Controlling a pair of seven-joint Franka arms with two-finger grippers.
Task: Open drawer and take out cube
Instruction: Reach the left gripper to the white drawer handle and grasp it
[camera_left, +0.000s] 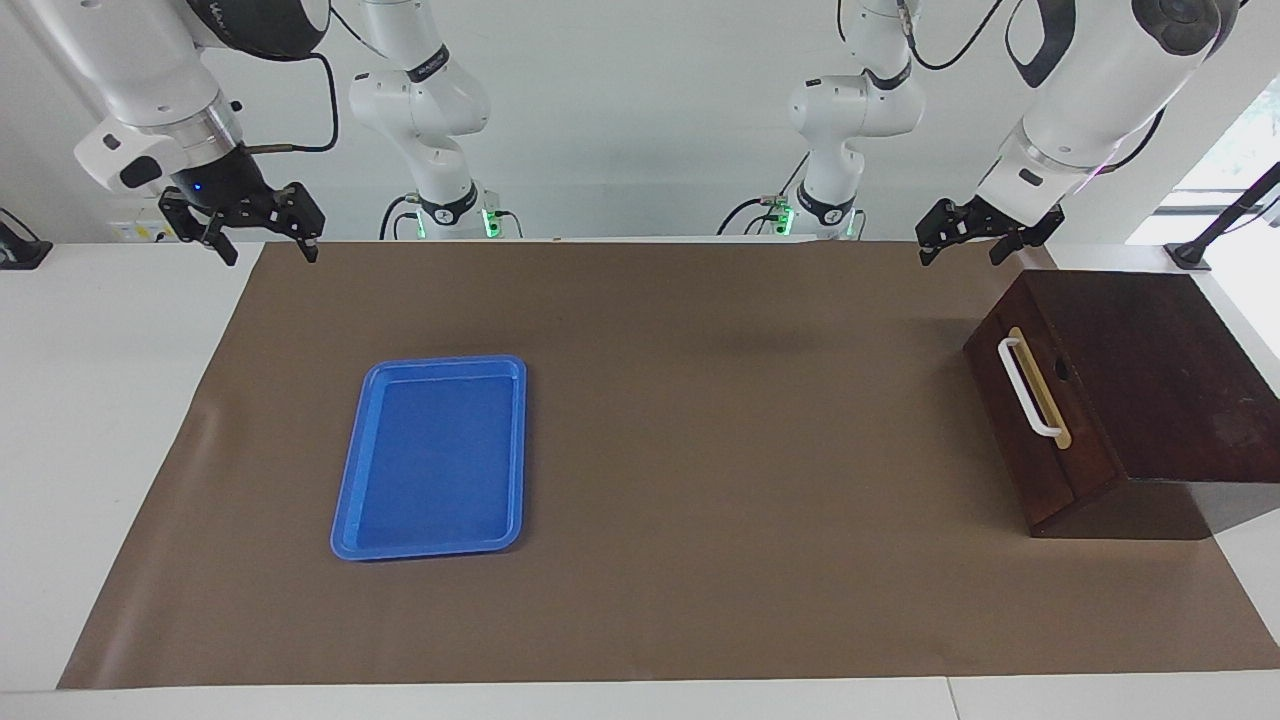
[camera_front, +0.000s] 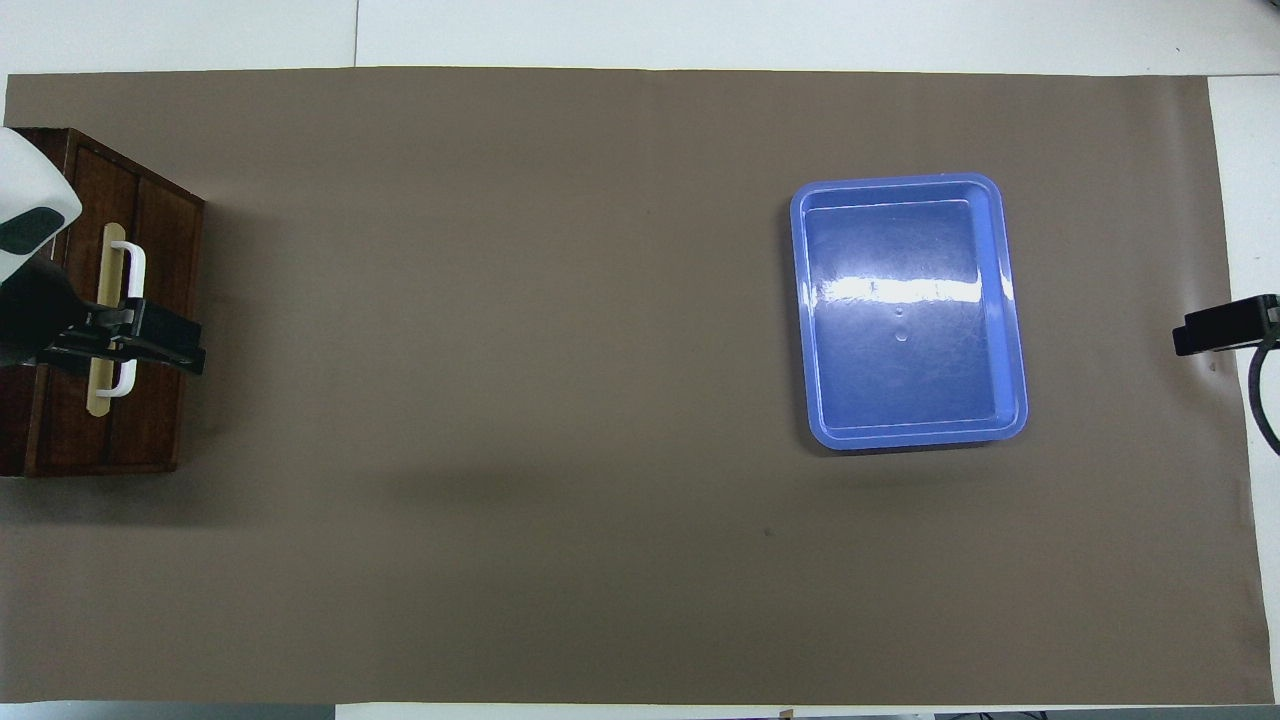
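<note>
The dark wood box (camera_left: 1150, 380) stands at the left arm's end of the table. Its drawer (camera_left: 1040, 465) is closed, and the white bar handle (camera_left: 1028, 388) faces the middle of the table. The cube is hidden. My left gripper (camera_left: 962, 255) hangs open in the air, above the mat in front of the drawer, apart from the box. From above, the left gripper (camera_front: 190, 345) covers part of the handle (camera_front: 130, 270). My right gripper (camera_left: 270, 255) waits open above the mat's edge at the right arm's end, holding nothing.
A flat blue tray (camera_left: 432, 458) lies on the brown mat (camera_left: 700, 450) toward the right arm's end, with nothing in it. The mat between tray and box is bare. White table (camera_left: 100, 450) shows around the mat.
</note>
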